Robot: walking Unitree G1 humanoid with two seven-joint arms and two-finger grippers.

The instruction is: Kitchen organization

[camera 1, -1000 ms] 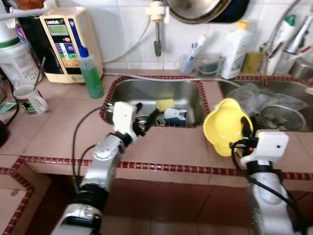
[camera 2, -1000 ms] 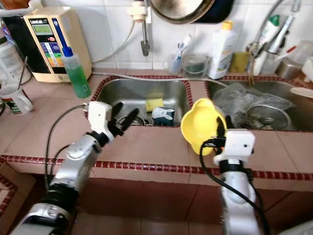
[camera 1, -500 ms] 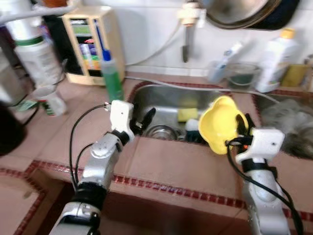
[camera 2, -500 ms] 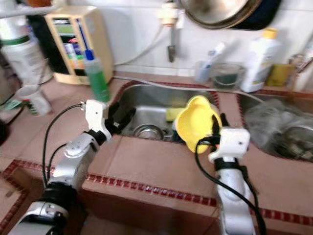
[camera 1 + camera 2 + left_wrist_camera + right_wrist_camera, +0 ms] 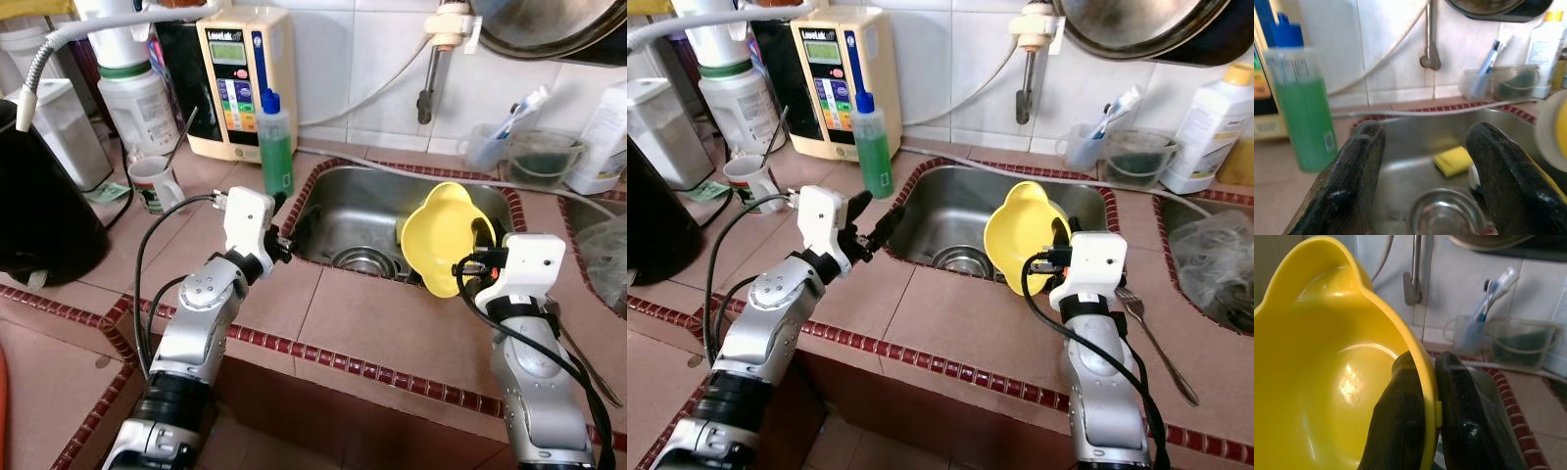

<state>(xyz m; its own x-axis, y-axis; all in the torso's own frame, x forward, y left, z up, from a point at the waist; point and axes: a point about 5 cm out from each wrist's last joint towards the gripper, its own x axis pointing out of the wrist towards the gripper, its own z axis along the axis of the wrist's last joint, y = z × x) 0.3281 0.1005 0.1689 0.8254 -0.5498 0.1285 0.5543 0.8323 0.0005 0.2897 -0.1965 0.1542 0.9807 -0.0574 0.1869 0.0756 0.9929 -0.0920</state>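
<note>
My right gripper (image 5: 1422,416) is shut on the rim of a yellow plastic bowl (image 5: 439,238), which it holds tilted on edge over the right part of the steel sink (image 5: 367,208). One black finger (image 5: 1396,426) lies inside the bowl and the other outside. My left gripper (image 5: 291,225) stands open and empty at the sink's left rim. Through its fingers (image 5: 1354,176) I see a yellow sponge (image 5: 1452,160) and a round metal drain in the sink floor. A green soap bottle (image 5: 275,147) stands just left of the sink.
A water ioniser (image 5: 236,78), a mug (image 5: 152,184), white containers and a black appliance (image 5: 39,211) crowd the left counter. A cup with a toothbrush (image 5: 1089,142), a clear tub and a white bottle (image 5: 1203,127) line the back. A fork (image 5: 1146,328) lies by my right arm.
The camera has swung left, bringing the left counter into view. The yellow bowl stays in my right gripper, now in front of the first sink. My left gripper has moved but is still near the rim.
</note>
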